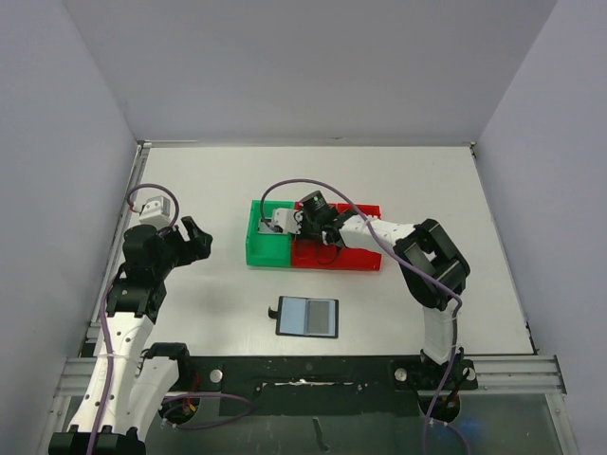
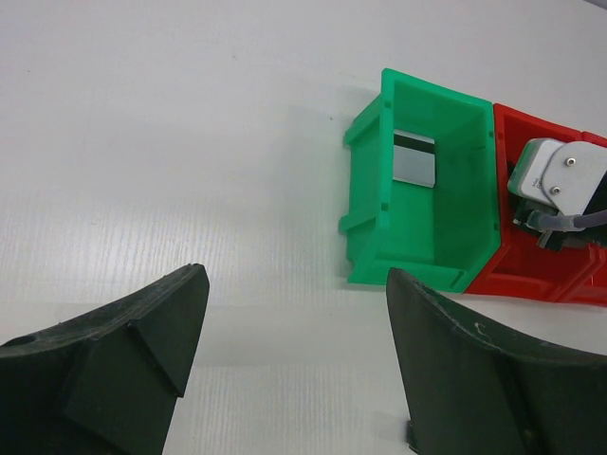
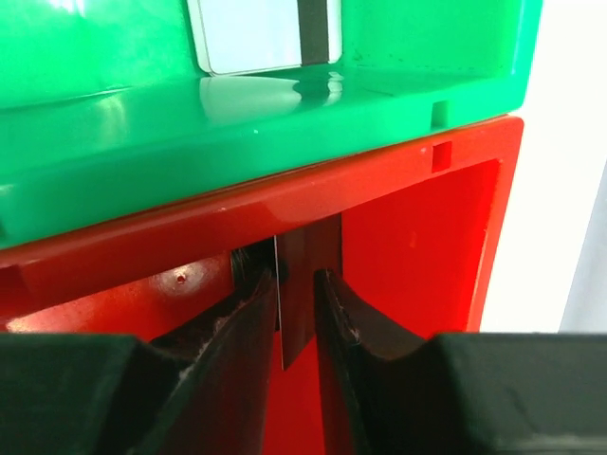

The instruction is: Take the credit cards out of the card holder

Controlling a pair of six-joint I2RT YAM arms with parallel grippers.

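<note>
Right gripper (image 3: 296, 284) jaws slightly parted, a credit card (image 3: 299, 254) seemingly loose between them over the red bin (image 3: 417, 227). Let it drop clear before lifting. Second card (image 3: 266, 33) lies in the green bin (image 3: 114, 123). Card holder (image 1: 307, 317) lies open, near centre. Left gripper (image 2: 296, 280) wide, empty.

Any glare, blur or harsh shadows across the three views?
Top external: even light, soft shadows, a pale sheen on the card holder. Left wrist: the left gripper looms dark and a bit soft up close, while the green bin is sharp. Right wrist: the bin's glossy rim mirrors the pale card inside; the right gripper is slightly blurred around a dark card.
</note>
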